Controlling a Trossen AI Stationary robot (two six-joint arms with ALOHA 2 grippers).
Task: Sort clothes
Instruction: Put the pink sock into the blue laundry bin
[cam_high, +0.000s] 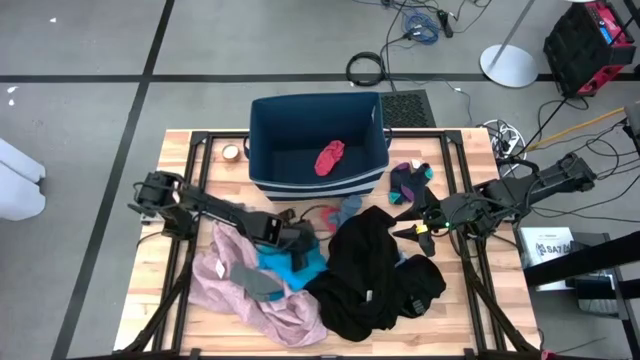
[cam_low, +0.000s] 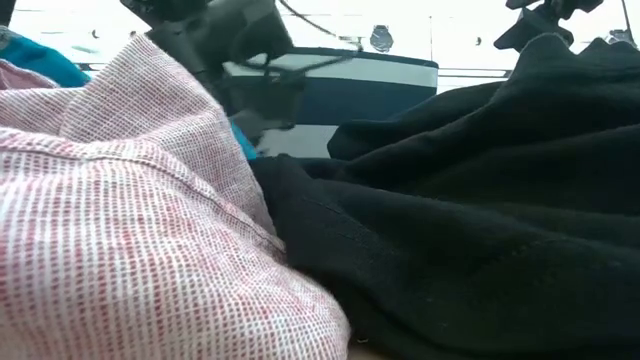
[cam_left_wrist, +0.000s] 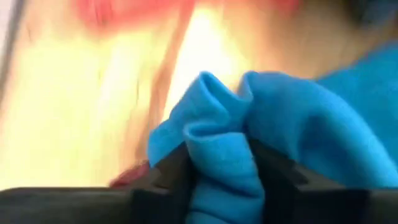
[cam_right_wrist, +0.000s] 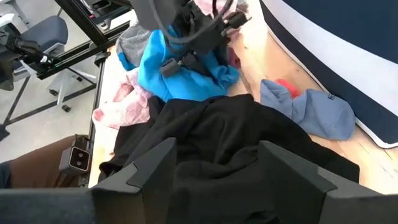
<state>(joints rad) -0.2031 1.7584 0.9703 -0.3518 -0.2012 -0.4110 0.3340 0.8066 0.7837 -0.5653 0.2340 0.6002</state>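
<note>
I see a pale wooden table (cam_high: 180, 300) on a black frame. On it lie a dark blue bin (cam_high: 318, 150) at the far edge, a roll of tape (cam_high: 231, 152) beside it, a pink garment (cam_high: 250, 290), a black garment (cam_high: 375, 270), a grey-blue piece (cam_high: 345, 210), and dark socks (cam_high: 410, 180) near the bin's corner.

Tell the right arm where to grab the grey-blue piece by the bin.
Pinch the grey-blue piece at its raised, crumpled middle fold, coming straight down. It lies crumpled on bare wood between the bin and the black garment, so a top approach avoids both. The right gripper hovers open nearby; the left gripper holds the teal piece.
</note>
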